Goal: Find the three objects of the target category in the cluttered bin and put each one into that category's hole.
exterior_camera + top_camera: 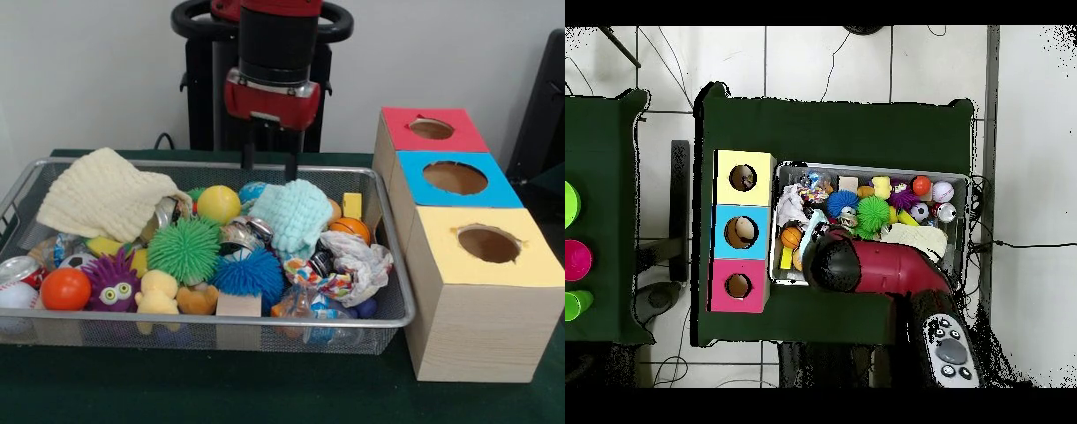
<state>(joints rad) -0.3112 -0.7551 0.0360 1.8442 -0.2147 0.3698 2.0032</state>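
Note:
The silver wire-mesh bin (221,323) is full of toys. It also shows in the overhead view (957,178). A crumpled whitish wrapper (364,261) lies at the bin's right end, touching a wrapper with multicoloured dots (311,279). In the overhead view the whitish wrapper (790,206) and the dotted one (811,185) lie at the bin's left end. My gripper (270,168) hangs open and empty over the bin's far rim, behind a pale green cloth (296,215). In the overhead view the arm (865,266) hides the gripper.
Three boxes stand in a row right of the bin, with holes in a red top (432,129), a blue top (455,177) and a yellow top (488,244). Spiky balls, dented cans, a cream cloth (101,194), smooth balls and plush toys fill the bin.

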